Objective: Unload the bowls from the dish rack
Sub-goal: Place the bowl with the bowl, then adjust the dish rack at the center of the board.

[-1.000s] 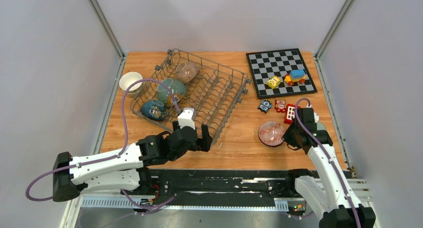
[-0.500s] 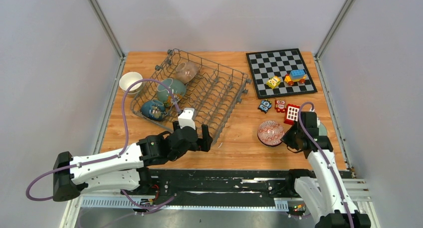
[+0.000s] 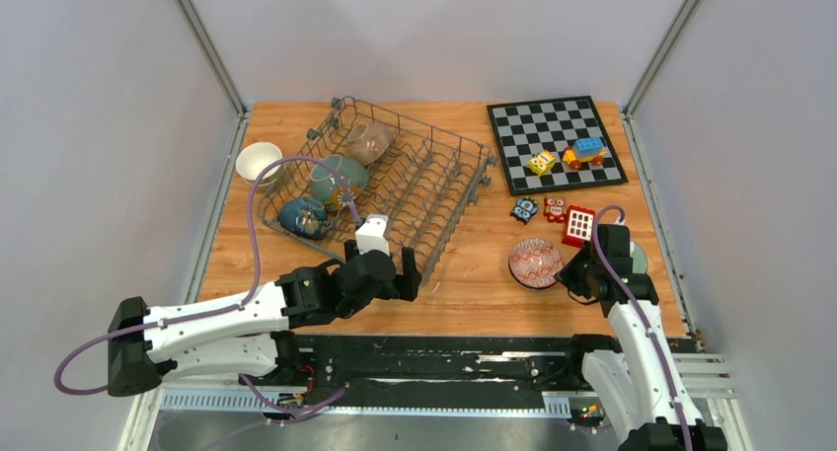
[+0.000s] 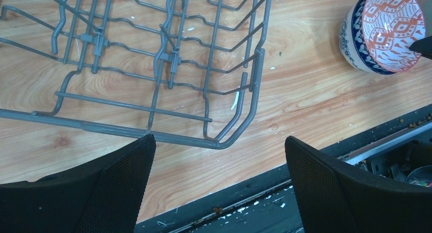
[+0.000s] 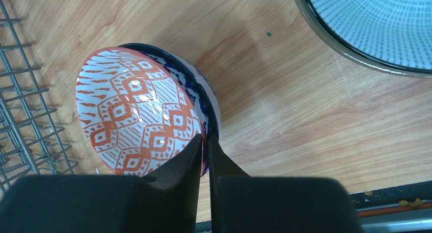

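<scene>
Pale wooden tabletop (image 3: pixel 474 273) between grey walls carries the grey metal wire dish rack (image 3: pixel 434 187) at left of centre, and three bowls stand among its tines: a brownish glazed bowl (image 3: pixel 371 140), a green glazed bowl (image 3: pixel 331 175) and a dark blue glazed bowl (image 3: pixel 301 217). Over the last second the right arm's wrist has shifted only slightly. The right gripper (image 5: pixel 205 147) is pinched almost shut on the rim of the orange-and-white patterned ceramic bowl (image 5: pixel 137 110). That bowl has edged slightly toward the rack and leans tilted inside a blue-and-white ceramic bowl (image 5: pixel 208 98) on the table, near a teal speckled plate (image 5: pixel 372 24). It looks to be getting stacked, with release close. The left gripper (image 4: pixel 219 141) has stayed spread wide and empty over the rack's near corner, so three bowls remain to unload.
</scene>
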